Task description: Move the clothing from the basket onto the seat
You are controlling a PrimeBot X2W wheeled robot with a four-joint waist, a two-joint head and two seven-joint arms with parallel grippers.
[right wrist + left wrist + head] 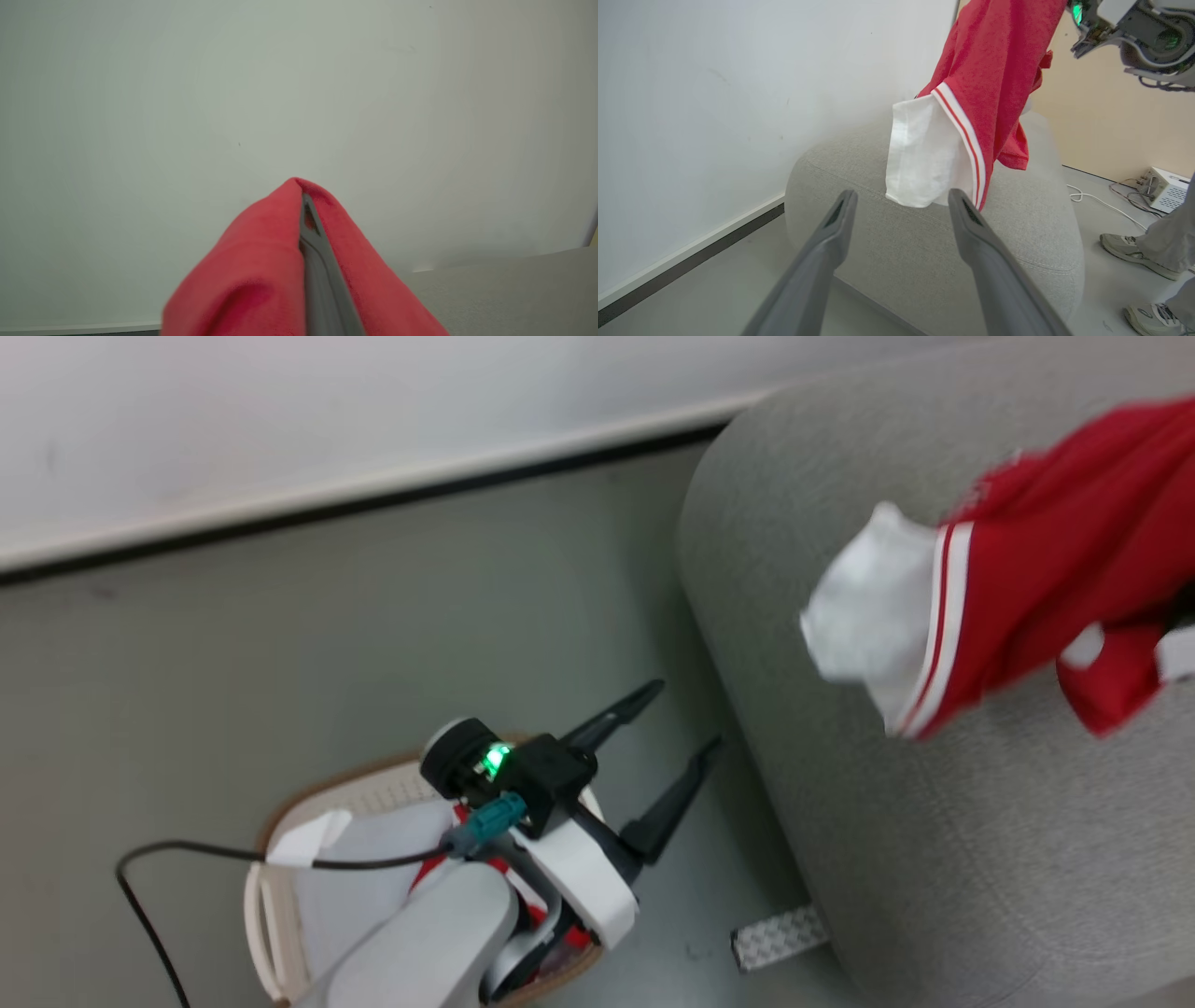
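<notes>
Carrying step: your right end effector [304,201] pinches the thin red-and-white jersey [1027,579] above the grey fabric sofa [934,859]; lower, then release. Your left end effector [686,715] gapes empty near the cream perforated basket [316,790].

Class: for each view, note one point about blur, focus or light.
Head view: the red and white thin-fabric jersey is smeared by motion blur; a green lamp glares behind the left pincer. Left wrist view: crisp, evenly lit. Right wrist view: the jersey over the right pincer is soft, too near the lens.
</notes>
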